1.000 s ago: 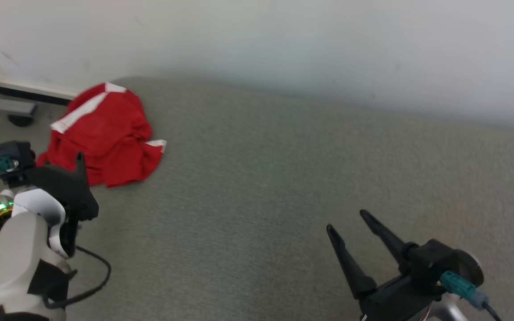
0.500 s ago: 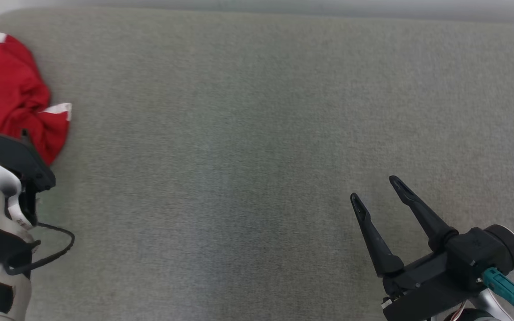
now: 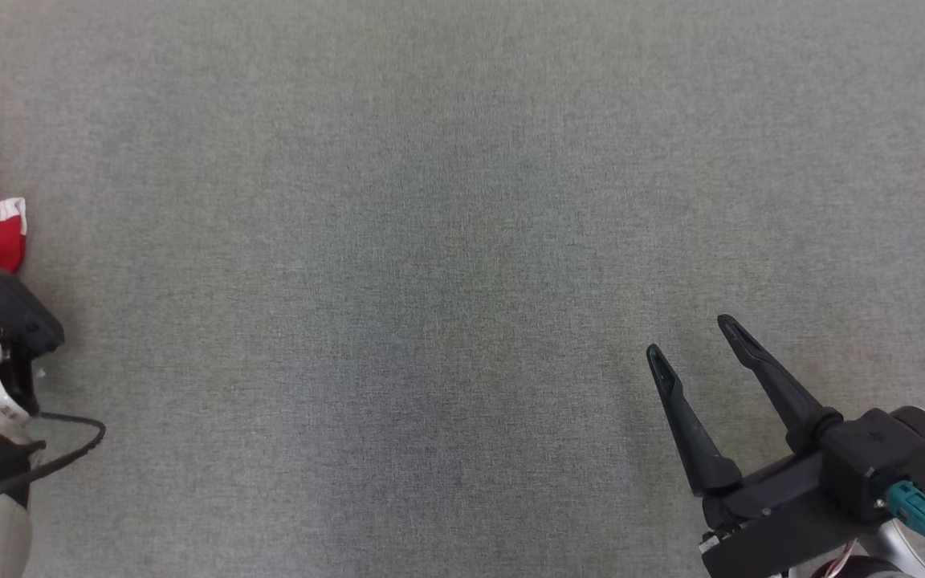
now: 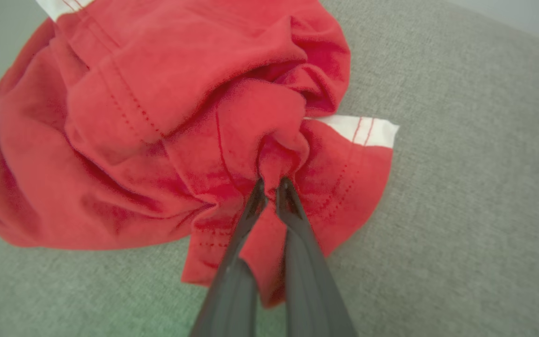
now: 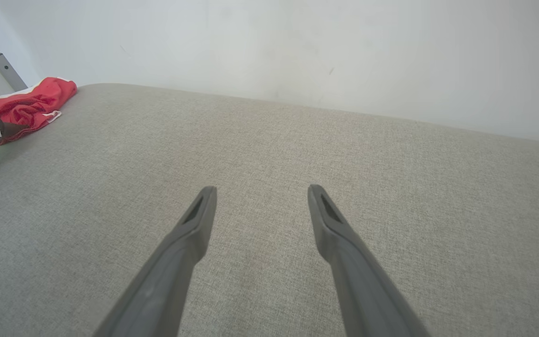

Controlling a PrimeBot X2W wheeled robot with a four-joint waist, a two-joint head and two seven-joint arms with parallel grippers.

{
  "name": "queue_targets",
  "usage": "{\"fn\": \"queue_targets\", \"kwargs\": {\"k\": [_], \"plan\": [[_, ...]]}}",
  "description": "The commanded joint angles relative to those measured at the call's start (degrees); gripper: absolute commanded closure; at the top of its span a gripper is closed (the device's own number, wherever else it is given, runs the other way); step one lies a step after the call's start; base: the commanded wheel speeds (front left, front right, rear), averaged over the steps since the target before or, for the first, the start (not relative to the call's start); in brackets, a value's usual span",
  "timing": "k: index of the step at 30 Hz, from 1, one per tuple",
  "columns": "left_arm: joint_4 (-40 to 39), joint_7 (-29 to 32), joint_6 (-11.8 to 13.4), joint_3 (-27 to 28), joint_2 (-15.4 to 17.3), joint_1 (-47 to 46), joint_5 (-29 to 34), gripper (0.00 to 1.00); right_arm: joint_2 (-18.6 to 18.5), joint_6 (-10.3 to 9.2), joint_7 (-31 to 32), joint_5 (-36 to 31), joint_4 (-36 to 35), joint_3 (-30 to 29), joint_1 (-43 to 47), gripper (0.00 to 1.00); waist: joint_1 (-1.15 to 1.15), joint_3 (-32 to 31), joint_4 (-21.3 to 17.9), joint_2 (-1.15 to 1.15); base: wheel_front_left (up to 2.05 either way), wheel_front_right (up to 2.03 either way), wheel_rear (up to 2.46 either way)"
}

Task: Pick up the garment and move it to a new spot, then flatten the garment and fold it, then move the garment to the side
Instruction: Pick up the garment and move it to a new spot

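You've got a grey-green woven fabric surface (image 3: 430, 281) with a rounded far corner, set against a plain pale wall (image 5: 297, 47). The red garment (image 4: 134, 117) with white trim lies crumpled near that far left corner. It's a heap, so there's no clear long axis and I can't tell which way it points. One white-banded edge sticks out to the right in the left wrist view. Your left gripper (image 4: 269, 181) pinches a raised red fold. Your right gripper (image 3: 687, 335) has its fingers spread over bare surface, well apart from the garment.
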Motion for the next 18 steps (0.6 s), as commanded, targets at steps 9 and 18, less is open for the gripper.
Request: {"fn": "queue_targets", "kwargs": {"k": [9, 18], "plan": [[0.3, -0.7, -1.5, -2.5, 1.4, 2.2, 1.5, 1.00, 2.3, -0.11, -3.2, 1.9, 5.5, 1.6, -1.3, 0.00, -0.01, -9.4, 0.3, -0.01, 0.00, 0.00, 0.00], [-3.3, -5.8, -7.4, -5.6, -2.0, 4.2, 1.9, 1.00, 4.9, -0.11, -6.2, 2.8, 11.2, -2.7, 4.8, 0.00, -0.01, -25.4, 1.4, -0.01, 0.00, 0.00, 0.00]]}}
